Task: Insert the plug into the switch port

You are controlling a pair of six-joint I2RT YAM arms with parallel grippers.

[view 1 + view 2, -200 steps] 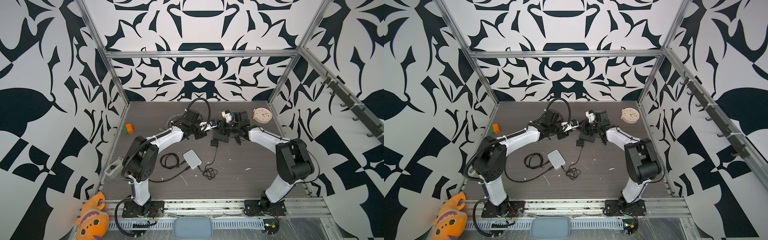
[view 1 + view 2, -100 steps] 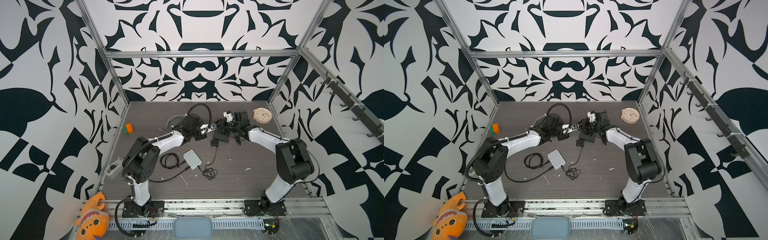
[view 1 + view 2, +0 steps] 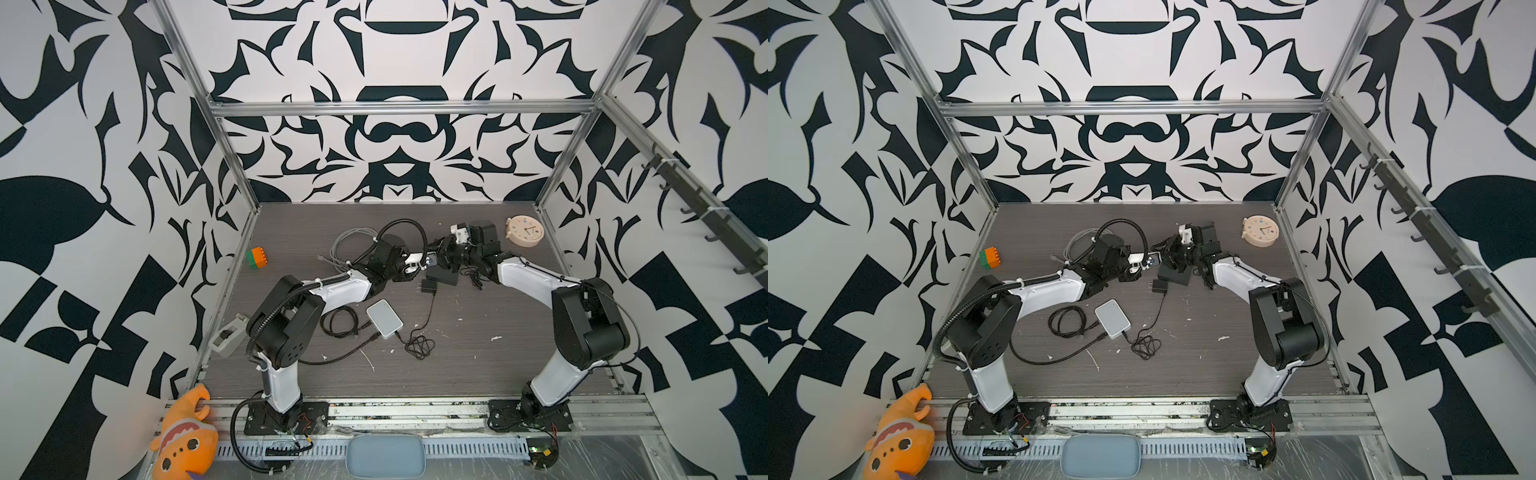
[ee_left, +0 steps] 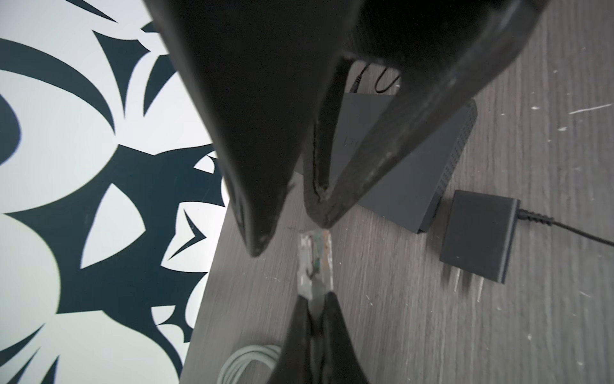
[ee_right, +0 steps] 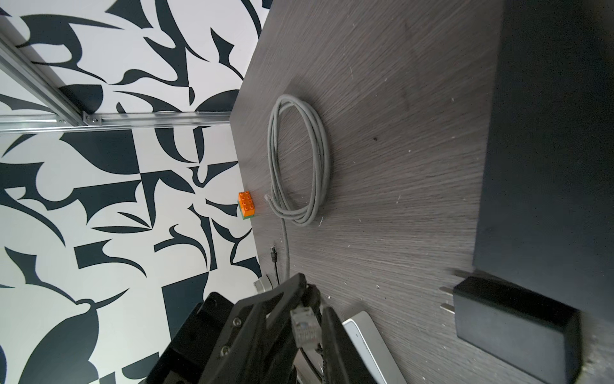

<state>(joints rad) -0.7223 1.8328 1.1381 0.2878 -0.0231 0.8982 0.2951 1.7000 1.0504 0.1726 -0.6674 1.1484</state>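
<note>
Plainly, the left hand (image 4: 315, 301) is clenched on the rear of the clear plug (image 4: 315, 262). Its two fingertips pinch the cable end, and the contact end sticks out free above the tabletop (image 4: 432, 332). The plug's grey cable (image 5: 322, 166) runs to a loose coil lying flat on the tabletop, with an orange-and-green brick (image 5: 246, 207) beyond it by the tabletop's edge.

The right hand (image 4: 288, 237) faces the plug, released, its fingers parted with nothing gripped between them. One fingertip (image 4: 320, 212) touches, or all but touches, the plug's front end.

The black switch (image 4: 398, 173) lies flat on the tabletop close under the right hand's fingers. The plug is outside it, just beside its near corner. The switch's port face shows in no view, so I cannot tell what sits in the ports. A thin black lead (image 4: 355, 85) meets the switch's far edge, but whether it is seated I cannot tell. A black power adapter (image 4: 478, 236) lies just beside the switch, its prongs bare.
</note>
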